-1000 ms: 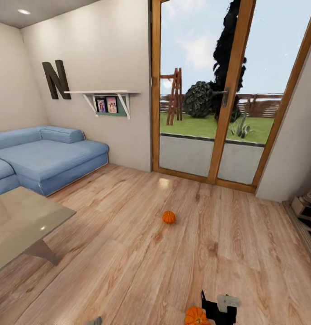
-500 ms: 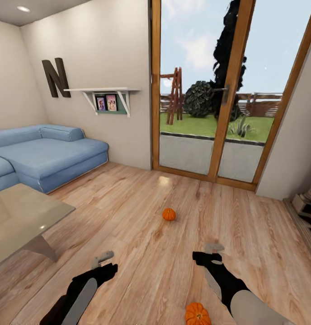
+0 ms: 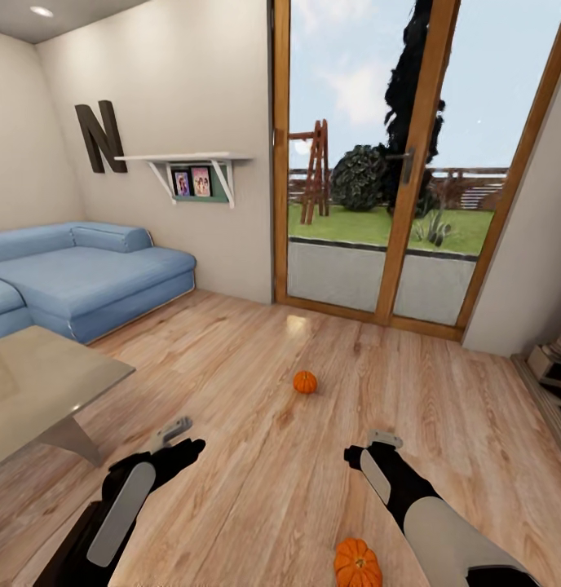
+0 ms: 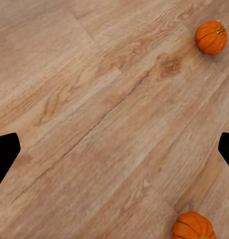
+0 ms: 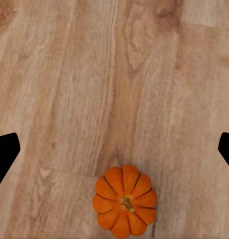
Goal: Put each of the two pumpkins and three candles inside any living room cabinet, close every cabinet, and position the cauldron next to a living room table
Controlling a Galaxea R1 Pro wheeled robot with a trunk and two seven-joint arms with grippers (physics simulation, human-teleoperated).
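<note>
Two orange pumpkins lie on the wooden floor. One pumpkin (image 3: 305,381) is farther off toward the glass door, and the other pumpkin (image 3: 357,562) is close in, beside my right forearm. My left gripper (image 3: 181,436) and right gripper (image 3: 370,447) hover above the floor, both open and holding nothing. The left wrist view has the far pumpkin (image 4: 211,37) and the near one (image 4: 193,226), with the black fingertips (image 4: 4,154) wide apart. In the right wrist view the near pumpkin (image 5: 125,200) sits below the spread fingertips (image 5: 4,154). The grey table (image 3: 36,391) stands at the left. Candles, cabinet and cauldron are out of view.
A blue sofa (image 3: 77,277) fills the left corner behind the table. Wood-framed glass doors (image 3: 378,204) close off the far wall. A stone fireplace edge (image 3: 558,359) juts in at the right. Open floor lies between the table and the fireplace.
Both arms have risen from the bottom edge and reached forward over the floor. The camera has tilted slightly. The pumpkins have stayed where they were.
</note>
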